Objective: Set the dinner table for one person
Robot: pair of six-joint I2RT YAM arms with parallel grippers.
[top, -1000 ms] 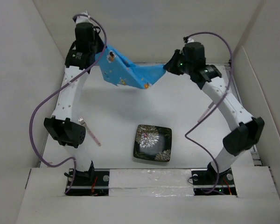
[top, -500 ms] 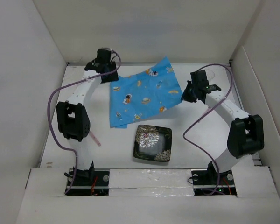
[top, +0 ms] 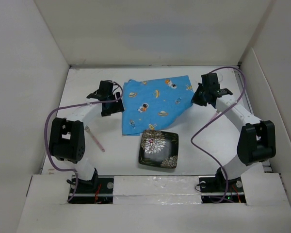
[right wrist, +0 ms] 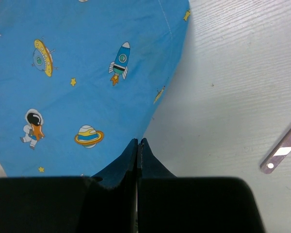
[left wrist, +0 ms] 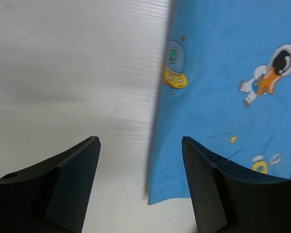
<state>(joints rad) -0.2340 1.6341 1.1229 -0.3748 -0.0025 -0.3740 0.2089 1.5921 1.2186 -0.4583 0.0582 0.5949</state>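
Finds the white worktop (top: 82, 80) under everything, walled in white; sees blue placemat (top: 155, 99) spread across its far middle; has left end effector (left wrist: 139, 141) released, jaws wide, above the cloth's left edge; has right end effector (right wrist: 138, 141) clenched on its right corner; notes floral plate (top: 158, 149) nearer, pink fork (top: 94, 138) leftward.

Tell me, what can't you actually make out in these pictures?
- Right wrist view: the closed right gripper hides whether it pinches the placemat edge.
- Purplish utensil: cut off by the right wrist frame's edge, mostly under the right arm from above; kind unknown.
- Left wrist view: the placemat's edge is blurred.
- Top view: fork prongs too small to count.
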